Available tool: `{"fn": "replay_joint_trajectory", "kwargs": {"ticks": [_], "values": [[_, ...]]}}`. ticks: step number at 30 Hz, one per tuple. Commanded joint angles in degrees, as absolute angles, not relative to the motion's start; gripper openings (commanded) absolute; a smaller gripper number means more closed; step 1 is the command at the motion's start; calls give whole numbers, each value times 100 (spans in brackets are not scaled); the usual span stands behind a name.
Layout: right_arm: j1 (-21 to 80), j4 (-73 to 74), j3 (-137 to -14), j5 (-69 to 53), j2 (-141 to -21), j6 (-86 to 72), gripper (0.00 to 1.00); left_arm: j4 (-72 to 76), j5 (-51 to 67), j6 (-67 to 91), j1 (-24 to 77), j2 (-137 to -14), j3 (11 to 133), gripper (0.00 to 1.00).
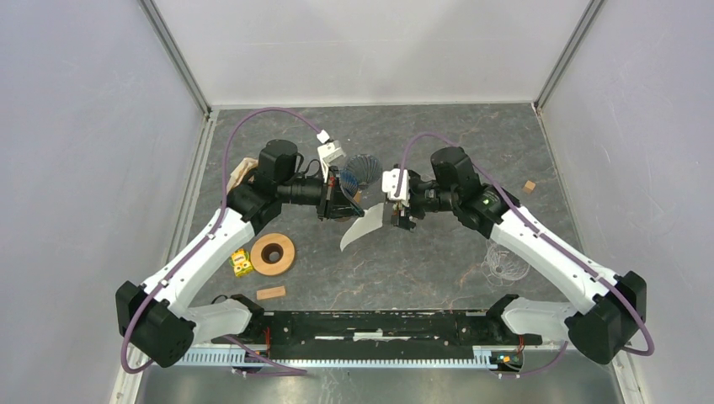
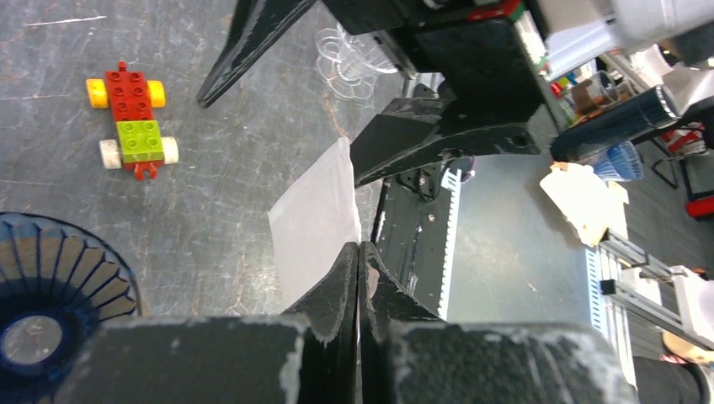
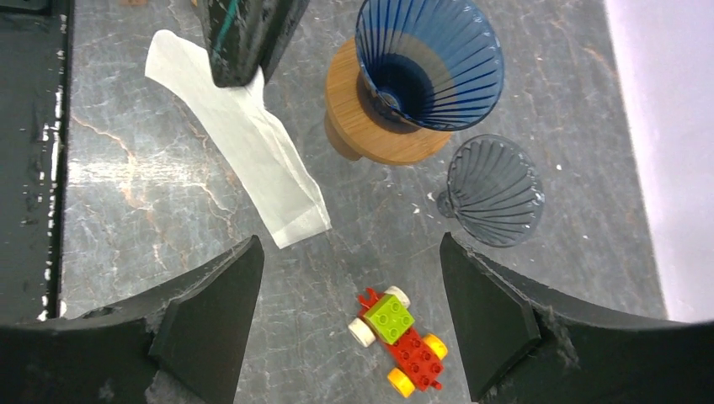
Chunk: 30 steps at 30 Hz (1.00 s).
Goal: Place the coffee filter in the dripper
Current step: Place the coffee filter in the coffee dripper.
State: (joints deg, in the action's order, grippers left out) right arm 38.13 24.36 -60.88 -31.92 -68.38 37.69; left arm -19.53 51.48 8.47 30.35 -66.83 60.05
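My left gripper [image 1: 352, 207] is shut on one end of a white paper coffee filter [image 1: 362, 227], which hangs flat above the table. In the left wrist view the jaws [image 2: 359, 247] are pressed together on the filter [image 2: 316, 215]. A dark blue ribbed dripper [image 3: 429, 59] sits upright on a round wooden base [image 3: 370, 139], just beside the filter [image 3: 244, 143]; it also shows in the left wrist view [image 2: 50, 295]. My right gripper [image 1: 396, 217] is open and empty, facing the filter's free end, with its jaws [image 3: 349, 273] spread wide above the table.
A second grey-blue dripper [image 3: 494, 189] lies loose next to the first. A Lego car [image 3: 400, 337] sits below my right gripper. A wooden ring [image 1: 273, 253], a yellow-green block [image 1: 242, 263], a wood block [image 1: 271, 293] and a loose coil of clear tubing [image 1: 505, 263] lie around.
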Motion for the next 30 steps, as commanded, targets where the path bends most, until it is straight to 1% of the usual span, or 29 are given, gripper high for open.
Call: {"fn": "replay_joint_trajectory", "kwargs": {"ticks": [1, 4, 6, 8, 9, 12, 14, 15, 16, 17, 18, 19, 22, 23, 27, 30], "values": [[3676, 2239, -6037, -4213, -6975, 3570, 84, -1602, 5546, 1212, 3024, -6596, 6191, 2], [3674, 2321, -6042, -4844, -7086, 3632, 83, -1537, 5551, 1235, 3021, -6575, 6170, 2], [3674, 2350, -6042, -5189, -7187, 3655, 81, -1346, 5627, 1392, 3022, -6575, 6129, 2], [3672, 2279, -6028, -5473, -7282, 3553, 77, -1178, 5676, 1525, 3024, -6579, 6090, 2], [3672, 2267, -6025, -5606, -7335, 3525, 72, -1138, 5679, 1549, 3024, -6573, 6083, 2], [3672, 2142, -5996, -5831, -7430, 3386, 52, -1061, 5677, 1612, 3019, -6553, 6048, 2], [3672, 2017, -5956, -5884, -7461, 3273, 30, -1038, 5686, 1626, 3021, -6528, 6015, 2], [3676, 1997, -5951, -5881, -7480, 3278, 15, -1041, 5706, 1611, 3019, -6518, 5999, 2], [3663, 1991, -5931, -5857, -7483, 3300, 2, -1052, 5745, 1588, 3015, -6507, 5986, 2], [3663, 1995, -5893, -5822, -7465, 3334, 0, -1086, 5793, 1539, 3007, -6492, 5977, 2], [3665, 2011, -5850, -5801, -7419, 3415, 0, -1164, 5830, 1450, 2999, -6470, 5985, 6], [3665, 2034, -5787, -5773, -7362, 3517, 0, -1264, 5868, 1362, 2989, -6438, 5998, 12], [3665, 2077, -5622, -5684, -7144, 3773, 0, -1565, 5825, 1011, 2980, -6359, 6063, 24], [3665, 2086, -5585, -5661, -7086, 3830, 0, -1680, 5720, 889, 2986, -6338, 6086, 26], [3665, 2041, -5506, -5694, -6988, 3843, 0, -1937, 5534, 574, 2988, -6350, 6135, 28], [3665, 2035, -5528, -5702, -7050, 3789, 0, -1970, 5529, 431, 3022, -6347, 6122, 36]]}}
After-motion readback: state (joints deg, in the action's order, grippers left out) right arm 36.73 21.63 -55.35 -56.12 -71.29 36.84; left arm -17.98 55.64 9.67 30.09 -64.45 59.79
